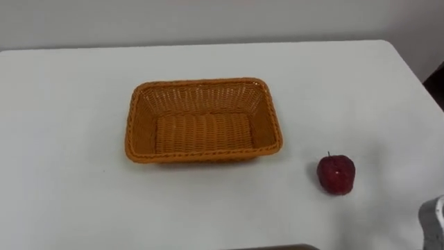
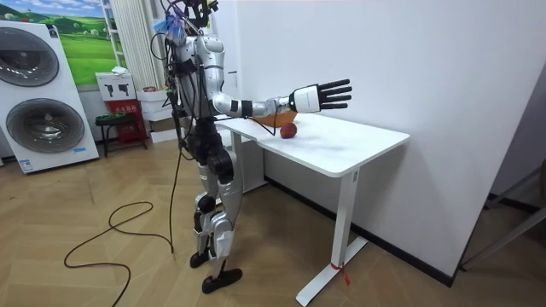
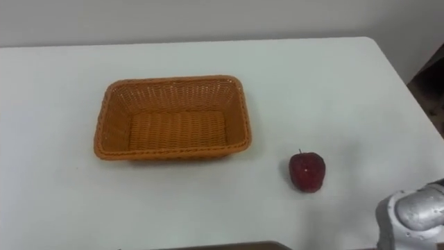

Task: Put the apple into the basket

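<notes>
Body shell is silver-grey on torso, arms and legs, with black joints at waist and knees. The right hand [image 2: 320, 96] has black fingers and a white back, set on a dark wrist cuff; the forearm casing is silver and rounded. Feet are black. A dark cable trails behind; wires bundle at the head.

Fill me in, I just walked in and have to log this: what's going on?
The robot stands at the white table with its right hand stretched out open above it, holding nothing. The red apple lies on the table, right of the empty wicker basket and apart from it. It is not yet picked up.
</notes>
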Tool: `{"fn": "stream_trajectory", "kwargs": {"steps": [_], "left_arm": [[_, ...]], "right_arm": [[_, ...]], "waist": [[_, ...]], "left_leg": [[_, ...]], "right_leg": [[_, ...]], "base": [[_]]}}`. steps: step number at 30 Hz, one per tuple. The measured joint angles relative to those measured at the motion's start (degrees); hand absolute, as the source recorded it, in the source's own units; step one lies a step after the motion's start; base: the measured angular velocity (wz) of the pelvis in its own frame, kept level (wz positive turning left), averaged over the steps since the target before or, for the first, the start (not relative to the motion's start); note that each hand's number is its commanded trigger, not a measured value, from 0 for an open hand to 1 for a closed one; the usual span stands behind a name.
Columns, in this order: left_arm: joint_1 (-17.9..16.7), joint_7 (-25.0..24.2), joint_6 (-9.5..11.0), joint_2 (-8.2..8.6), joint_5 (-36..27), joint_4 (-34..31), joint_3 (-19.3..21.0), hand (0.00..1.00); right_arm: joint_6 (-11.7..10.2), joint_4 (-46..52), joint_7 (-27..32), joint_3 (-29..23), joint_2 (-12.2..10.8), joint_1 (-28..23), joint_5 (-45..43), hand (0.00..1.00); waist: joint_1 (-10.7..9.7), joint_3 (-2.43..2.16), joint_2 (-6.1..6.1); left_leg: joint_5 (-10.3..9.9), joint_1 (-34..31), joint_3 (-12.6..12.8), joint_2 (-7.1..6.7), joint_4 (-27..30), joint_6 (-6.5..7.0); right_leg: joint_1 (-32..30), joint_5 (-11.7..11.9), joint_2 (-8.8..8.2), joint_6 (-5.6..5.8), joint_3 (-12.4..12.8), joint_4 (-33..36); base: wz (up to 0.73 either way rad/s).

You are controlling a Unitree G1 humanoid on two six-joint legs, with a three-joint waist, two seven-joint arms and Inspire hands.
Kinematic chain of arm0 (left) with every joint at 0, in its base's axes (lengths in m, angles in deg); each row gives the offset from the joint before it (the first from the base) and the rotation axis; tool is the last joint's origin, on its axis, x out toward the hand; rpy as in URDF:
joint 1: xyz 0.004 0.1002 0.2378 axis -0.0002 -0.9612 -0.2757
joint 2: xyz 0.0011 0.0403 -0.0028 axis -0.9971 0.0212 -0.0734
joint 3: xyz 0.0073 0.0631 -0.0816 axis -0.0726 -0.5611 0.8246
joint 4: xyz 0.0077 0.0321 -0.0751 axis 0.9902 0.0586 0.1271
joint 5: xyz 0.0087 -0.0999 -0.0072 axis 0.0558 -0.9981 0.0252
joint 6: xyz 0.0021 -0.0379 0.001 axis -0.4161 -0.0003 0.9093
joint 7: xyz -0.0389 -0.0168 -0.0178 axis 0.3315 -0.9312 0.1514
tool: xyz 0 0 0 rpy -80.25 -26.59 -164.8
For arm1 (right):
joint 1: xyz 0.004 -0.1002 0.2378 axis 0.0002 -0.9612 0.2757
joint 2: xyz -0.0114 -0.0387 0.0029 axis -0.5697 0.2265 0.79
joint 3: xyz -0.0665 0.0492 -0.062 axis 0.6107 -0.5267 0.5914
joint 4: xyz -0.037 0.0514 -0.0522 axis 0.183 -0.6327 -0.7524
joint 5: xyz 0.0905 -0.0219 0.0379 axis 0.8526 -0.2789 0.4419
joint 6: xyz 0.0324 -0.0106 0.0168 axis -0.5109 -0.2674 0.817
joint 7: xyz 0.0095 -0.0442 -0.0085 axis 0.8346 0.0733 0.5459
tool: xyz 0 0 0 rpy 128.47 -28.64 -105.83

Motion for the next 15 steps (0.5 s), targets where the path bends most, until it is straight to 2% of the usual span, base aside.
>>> {"fn": "stream_trajectory", "kwargs": {"steps": [4,11,15], "left_arm": [[0.0,-0.1,0.0,-0.04,0.0,0.0,-1.6,0.00],[0.7,-0.5,0.1,0.01,0.0,-0.1,-1.8,0.00],[0.8,-0.7,0.1,0.01,0.0,-0.1,-1.9,0.00]], "right_arm": [[0.0,0.1,-4.4,3.4,0.0,-0.2,-0.6,0.00],[0.2,0.3,-10.5,9.7,0.1,-1.1,-5.6,0.00],[0.2,0.2,-12.7,12.9,0.1,-1.3,-5.6,0.00]], "waist": [[0.0,0.28,0.34],[1.3,-0.03,0.87],[1.5,-0.03,0.91]], "left_leg": [[0.0,-0.2,0.0,0.02,0.0,0.00],[0.0,0.1,0.4,0.12,0.1,0.00],[0.0,0.5,0.3,0.11,0.1,0.00]], "right_leg": [[-0.1,0.0,-0.05,0.00,-0.4,-0.1],[-0.1,0.0,0.00,0.00,0.0,0.1],[0.6,0.0,0.00,0.00,-0.1,0.0]], "base": [[0.00],[-0.03],[0.02]]}}
